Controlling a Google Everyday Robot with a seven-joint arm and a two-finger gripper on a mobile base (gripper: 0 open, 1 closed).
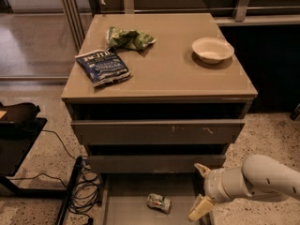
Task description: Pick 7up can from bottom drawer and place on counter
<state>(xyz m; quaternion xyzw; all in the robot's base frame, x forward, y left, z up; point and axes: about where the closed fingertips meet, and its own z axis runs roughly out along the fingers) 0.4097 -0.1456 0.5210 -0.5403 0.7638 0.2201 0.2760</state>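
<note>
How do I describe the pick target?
Below the counter, the bottom drawer is open. On its grey floor lies the 7up can, left of the gripper: small, silvery, dented, unlike the green chip bag and blue chip bag above.

Counter (173,78) smooth, slightly glossy; 7up can (159,203) dented metal (shiny); pincer (194,191) matt cream plastic, spread, over bottom drawer (129,207).
</note>
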